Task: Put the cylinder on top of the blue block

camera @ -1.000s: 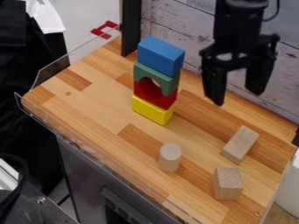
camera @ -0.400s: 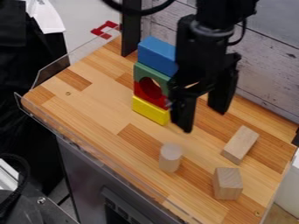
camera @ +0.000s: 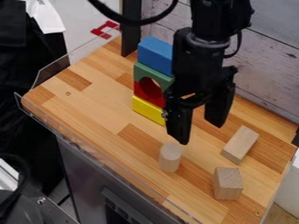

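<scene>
The black gripper hangs open over the middle of the wooden board, with nothing between its fingers. Just below its left finger in the view, the pale wooden cylinder stands upright on the board. To the upper left, the blue block tops a stack of a green arch, a red piece and a yellow block. The arm hides part of the stack's right side.
Two plain wooden blocks lie right of the cylinder, a long one and a squarer one. A clear plastic edge runs along the board's left side. A whitish plank wall stands behind, beside a dark post.
From the upper right, the gripper has come left and down toward the cylinder, passing in front of the stack's right side. The cylinder and blocks stay where they were.
</scene>
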Controlling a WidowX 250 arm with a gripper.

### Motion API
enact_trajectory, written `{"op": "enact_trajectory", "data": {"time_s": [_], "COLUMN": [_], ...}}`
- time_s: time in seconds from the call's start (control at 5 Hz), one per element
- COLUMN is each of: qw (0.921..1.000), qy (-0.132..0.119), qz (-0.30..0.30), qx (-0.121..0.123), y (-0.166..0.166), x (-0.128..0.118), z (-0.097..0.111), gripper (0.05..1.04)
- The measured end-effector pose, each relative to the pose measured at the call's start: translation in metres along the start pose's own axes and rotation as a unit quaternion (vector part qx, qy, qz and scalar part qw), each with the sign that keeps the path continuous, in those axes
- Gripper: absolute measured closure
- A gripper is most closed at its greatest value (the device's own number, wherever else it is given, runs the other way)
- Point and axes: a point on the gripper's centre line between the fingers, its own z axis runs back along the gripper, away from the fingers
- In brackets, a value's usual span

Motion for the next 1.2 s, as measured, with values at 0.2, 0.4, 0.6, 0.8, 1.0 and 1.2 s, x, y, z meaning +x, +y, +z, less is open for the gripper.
{"op": "enact_trajectory", "data": {"time_s": [0.2, 0.4, 0.6, 0.8, 1.0, 1.2], "qw": [0.9967, 0.9902, 0.9849, 0.984, 0.9926, 0.9995], "qy": [0.06, 0.09, 0.104, 0.107, 0.061, -0.017], "qz": [0.048, 0.078, 0.102, 0.099, 0.077, 0.026], "qx": [0.029, 0.073, 0.094, 0.102, 0.071, 0.004], "y": [0.009, 0.018, 0.024, 0.022, 0.021, 0.019], "x": [0.004, 0.005, 0.004, 0.005, 0.014, 0.011], "z": [-0.006, -0.01, -0.009, -0.017, -0.029, -0.032], "gripper": [0.084, 0.084, 0.084, 0.084, 0.084, 0.084]}}
